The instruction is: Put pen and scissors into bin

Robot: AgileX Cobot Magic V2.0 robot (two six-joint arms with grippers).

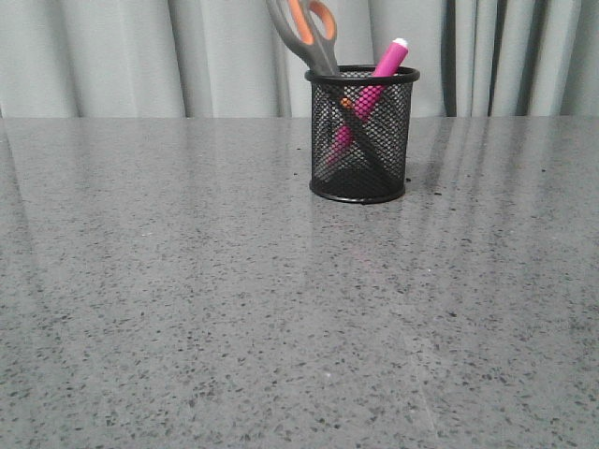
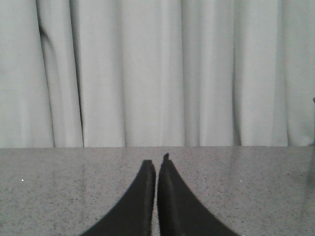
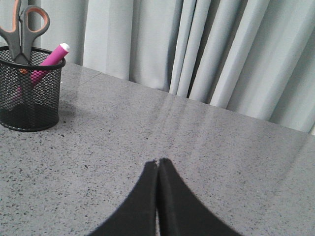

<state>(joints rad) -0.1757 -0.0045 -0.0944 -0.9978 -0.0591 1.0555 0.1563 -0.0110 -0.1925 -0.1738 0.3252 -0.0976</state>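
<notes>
Standing far back on the grey speckled bench point(image 1: 187, 309), a little right of the middle, the black wire-mesh bin point(image 1: 362, 134) already has both things inside it. The scissors point(image 1: 309, 33) sit with their dark blades pointing down into the bin and their grey handles with orange loops sticking out at the top, leaning to the left. They lean because they are much longer than the bin is tall, so the rim holds them up. The pink pen point(image 1: 372, 89) leans the other way, to the right, with its small white end poking just over the rim. Through the mesh the two look like they cross each other in the middle, and each one rests against the side of the bin. It looks like the job is done, since nothing is left lying on the bench. The left gripper point(image 2: 156, 164) has its two black fingers pressed together with only a thin line between them, and it holds nothing. The right gripper point(image 3: 157, 163) is the same, fingers together and holding nothing. From the right wrist view the bin sits well apart from that gripper, off to its left. Both grippers are held well above the bench, probably because there is nothing more to pick up. Pale curtains point(image 1: 94, 56) hang behind the bench.
</notes>
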